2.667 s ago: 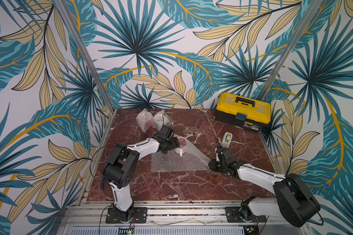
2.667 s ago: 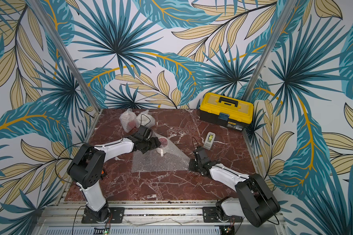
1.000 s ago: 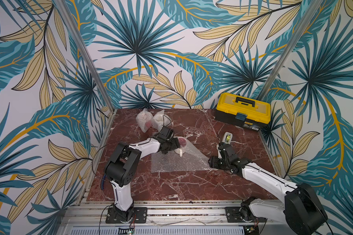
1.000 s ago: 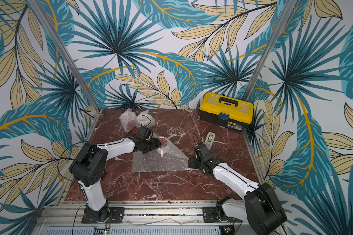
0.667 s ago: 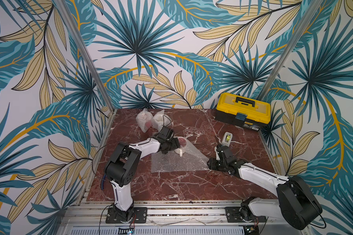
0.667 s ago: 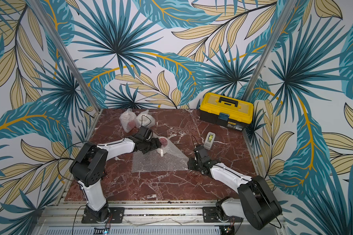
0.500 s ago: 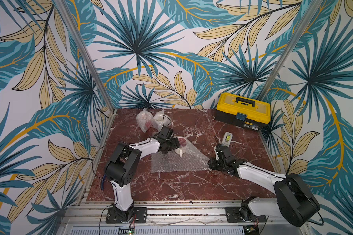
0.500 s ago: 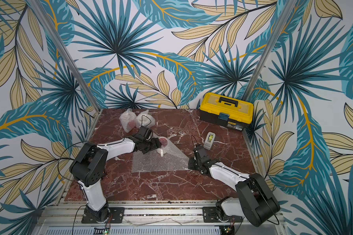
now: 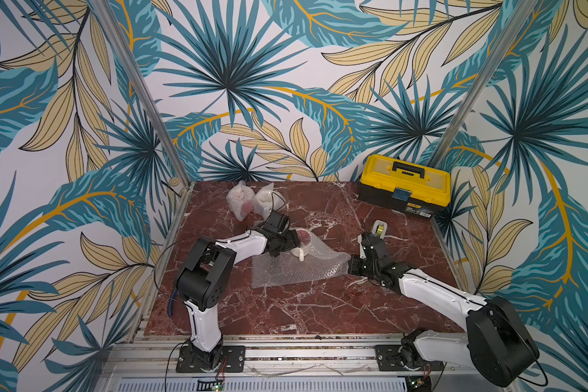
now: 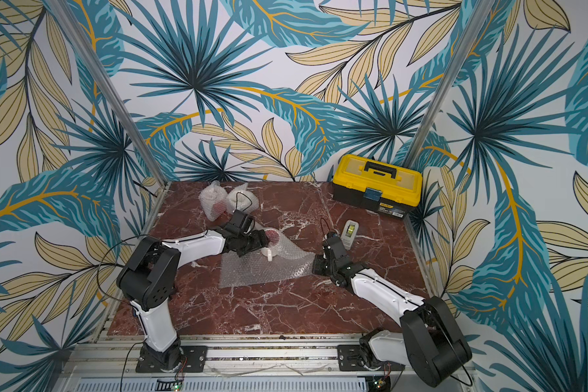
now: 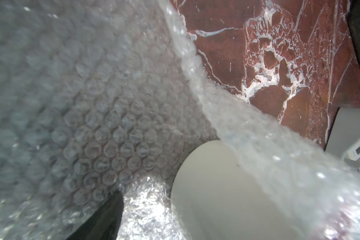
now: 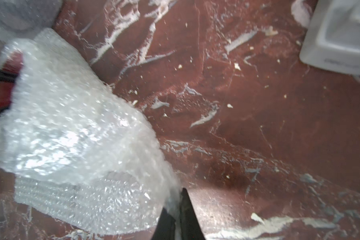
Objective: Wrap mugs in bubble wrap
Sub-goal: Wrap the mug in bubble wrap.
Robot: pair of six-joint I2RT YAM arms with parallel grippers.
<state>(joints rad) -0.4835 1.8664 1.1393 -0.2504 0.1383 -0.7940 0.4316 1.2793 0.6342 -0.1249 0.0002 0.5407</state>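
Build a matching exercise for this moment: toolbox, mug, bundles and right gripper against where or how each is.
Things:
1. toolbox
2. mug
3. bundles
4. right gripper

Place or state:
a. shut on a corner of the sheet
b. at the back left
c. on the sheet
d. at the back right

Pairs: 1-d, 2-c, 3-b, 4-a.

bright even light, glare, blurred wrist views
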